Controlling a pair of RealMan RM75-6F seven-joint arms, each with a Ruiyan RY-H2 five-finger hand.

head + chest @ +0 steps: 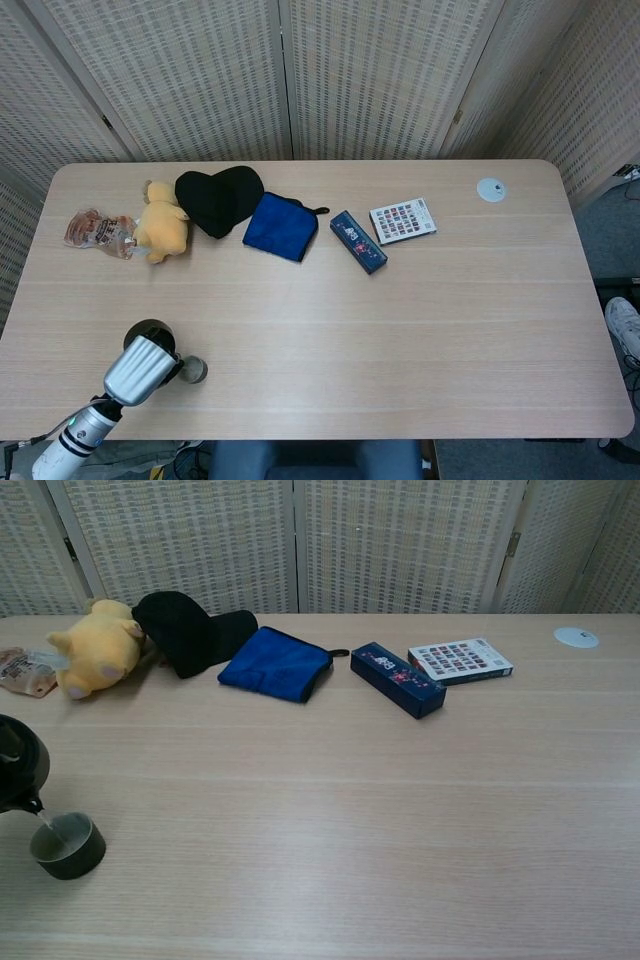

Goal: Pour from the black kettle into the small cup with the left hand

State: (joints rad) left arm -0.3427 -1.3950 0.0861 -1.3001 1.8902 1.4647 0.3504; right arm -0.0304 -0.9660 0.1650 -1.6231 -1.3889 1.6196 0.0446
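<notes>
The black kettle hangs tilted at the left edge of the chest view, its spout down over the small dark cup. A thin stream of water runs from the spout into the cup. In the head view my left hand holds the kettle from the near side; its silver casing hides the fingers and the handle. The cup stands on the table just right of the hand. My right hand shows in neither view.
Along the far left of the table lie a snack packet, a yellow plush toy, a black cap and a blue cloth. A dark blue box, a colourful card and a white disc lie further right.
</notes>
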